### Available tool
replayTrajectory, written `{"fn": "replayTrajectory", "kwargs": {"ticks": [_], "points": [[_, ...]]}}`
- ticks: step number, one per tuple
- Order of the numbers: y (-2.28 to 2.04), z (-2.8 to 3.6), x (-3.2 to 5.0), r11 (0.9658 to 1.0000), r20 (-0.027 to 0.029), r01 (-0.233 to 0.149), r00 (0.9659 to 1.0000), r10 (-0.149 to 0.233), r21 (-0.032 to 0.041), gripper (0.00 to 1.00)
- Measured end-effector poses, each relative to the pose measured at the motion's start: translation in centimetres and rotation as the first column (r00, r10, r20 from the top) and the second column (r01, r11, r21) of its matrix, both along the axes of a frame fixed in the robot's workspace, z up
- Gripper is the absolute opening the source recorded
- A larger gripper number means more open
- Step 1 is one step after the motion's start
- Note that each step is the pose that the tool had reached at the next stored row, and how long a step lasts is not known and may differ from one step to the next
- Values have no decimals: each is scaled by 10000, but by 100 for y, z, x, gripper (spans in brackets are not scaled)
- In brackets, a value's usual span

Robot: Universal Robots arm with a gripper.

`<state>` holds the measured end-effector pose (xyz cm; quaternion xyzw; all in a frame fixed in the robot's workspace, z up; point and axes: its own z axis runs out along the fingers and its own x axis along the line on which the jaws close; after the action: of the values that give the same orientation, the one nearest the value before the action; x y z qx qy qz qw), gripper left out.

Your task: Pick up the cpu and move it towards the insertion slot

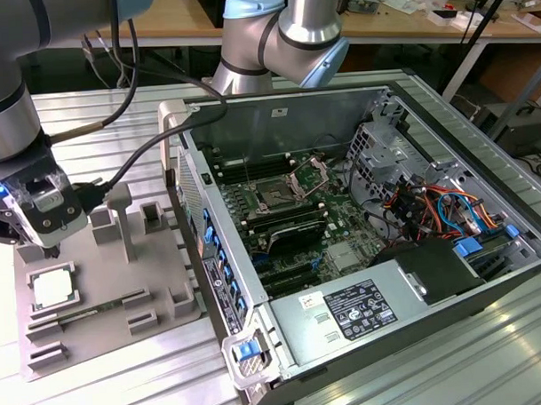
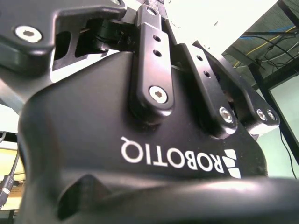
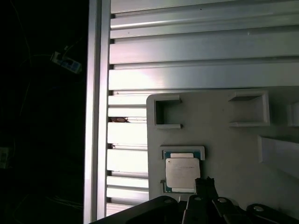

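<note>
- Exterior view: reaches in from the exterior view's left with the arm (image 1: 14, 114), wrist bent and the gripper (image 1: 50, 251) pointed straight down at the grey tray (image 1: 105, 288) on the counter (image 1: 126, 394). Hangs just beside the far edge of the cpu (image 1: 53, 287), lying flat in its tray pocket. Clenched shut. Stands well apart from the insertion slot (image 1: 277, 198) inside the open computer case (image 1: 276, 109), toward the exterior view's right.
- Second wrist view: looks up along the black gripper housing (image 2: 117, 121) and its link bars (image 2: 152, 70).
- First wrist view: looks down on the cpu (image 3: 182, 172), seated silver side up in the tray (image 3: 224, 140), with the dark gripper tip (image 3: 205, 183) over one corner; contact unclear.
</note>
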<state>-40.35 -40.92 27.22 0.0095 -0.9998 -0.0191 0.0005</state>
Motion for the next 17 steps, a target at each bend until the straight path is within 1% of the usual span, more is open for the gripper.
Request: {"fn": "replayTrajectory", "kwargs": {"ticks": [17], "points": [[0, -39, 0, 10000, 0, 0, 10000, 0, 0, 11]]}}
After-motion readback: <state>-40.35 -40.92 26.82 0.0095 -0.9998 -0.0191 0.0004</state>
